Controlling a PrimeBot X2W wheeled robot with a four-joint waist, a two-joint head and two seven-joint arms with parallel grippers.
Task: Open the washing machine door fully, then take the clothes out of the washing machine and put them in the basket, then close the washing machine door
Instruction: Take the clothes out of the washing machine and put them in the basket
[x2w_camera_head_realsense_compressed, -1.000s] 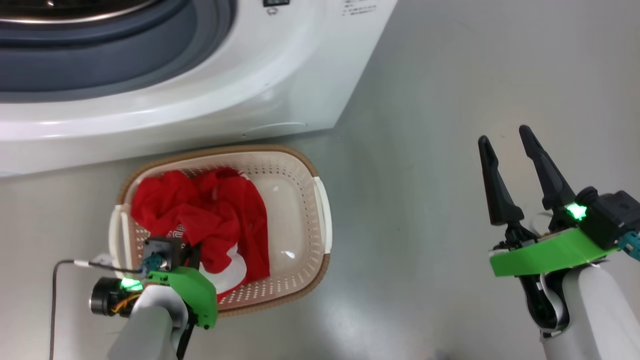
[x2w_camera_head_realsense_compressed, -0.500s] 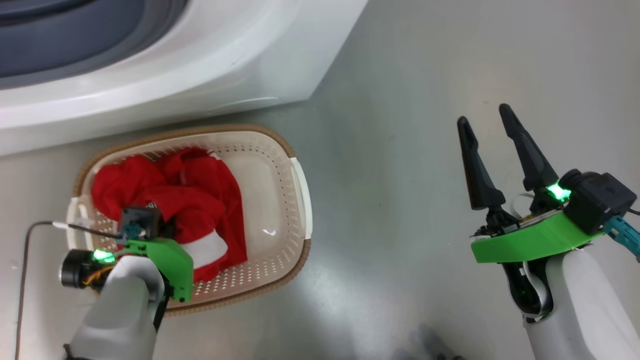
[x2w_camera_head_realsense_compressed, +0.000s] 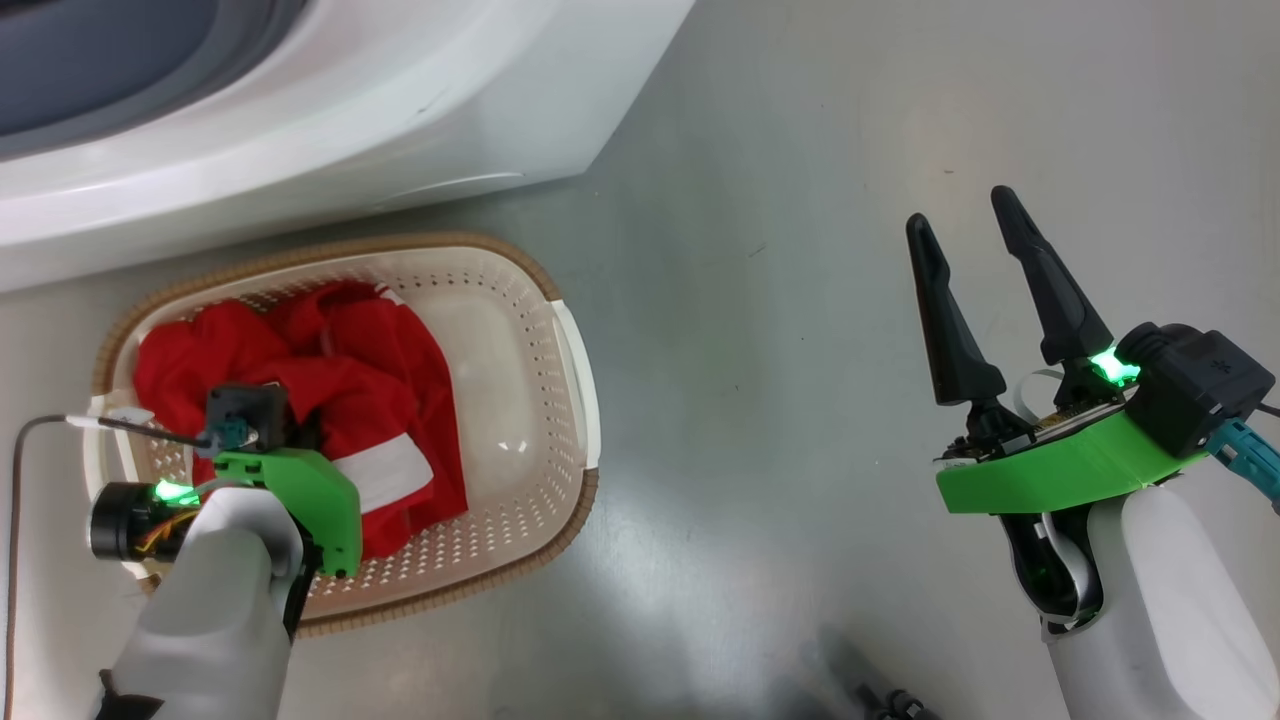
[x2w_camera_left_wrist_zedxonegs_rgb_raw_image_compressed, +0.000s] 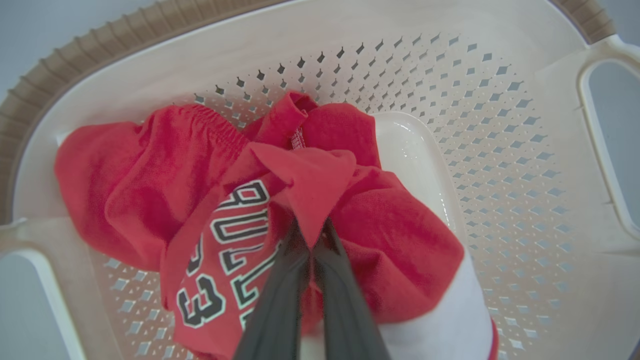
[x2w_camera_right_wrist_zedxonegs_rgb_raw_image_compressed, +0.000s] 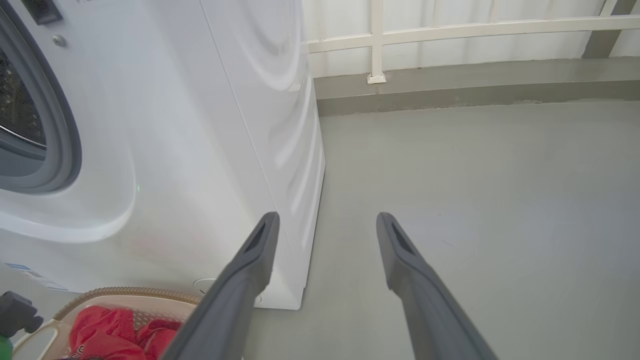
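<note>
The cream basket (x2w_camera_head_realsense_compressed: 575, 400) stands on the floor in front of the washing machine (x2w_camera_head_realsense_compressed: 420, 110) and holds the red clothes (x2w_camera_head_realsense_compressed: 400, 370). My left arm reaches down into it. In the left wrist view my left gripper (x2w_camera_left_wrist_zedxonegs_rgb_raw_image_compressed: 312, 232) is shut on a fold of the red clothes (x2w_camera_left_wrist_zedxonegs_rgb_raw_image_compressed: 400, 250), next to the jersey's white numbers (x2w_camera_left_wrist_zedxonegs_rgb_raw_image_compressed: 235, 225); the basket (x2w_camera_left_wrist_zedxonegs_rgb_raw_image_compressed: 500, 130) lies around them. My right gripper (x2w_camera_head_realsense_compressed: 965, 210) hangs open over bare floor to the right of the basket, holding nothing. The washing machine door is out of view.
The right wrist view shows the right gripper (x2w_camera_right_wrist_zedxonegs_rgb_raw_image_compressed: 327, 220) open, the washing machine (x2w_camera_right_wrist_zedxonegs_rgb_raw_image_compressed: 210, 125) with its grey gasket (x2w_camera_right_wrist_zedxonegs_rgb_raw_image_compressed: 62, 125) at left, the basket (x2w_camera_right_wrist_zedxonegs_rgb_raw_image_compressed: 125, 295) below, and a white railing (x2w_camera_right_wrist_zedxonegs_rgb_raw_image_compressed: 450, 30) along the far wall. Grey floor (x2w_camera_head_realsense_compressed: 800, 330) spreads to the right.
The whole head picture has shifted, so the camera moved. The left gripper stays down in the basket on the red clothes. The right gripper stays open.
</note>
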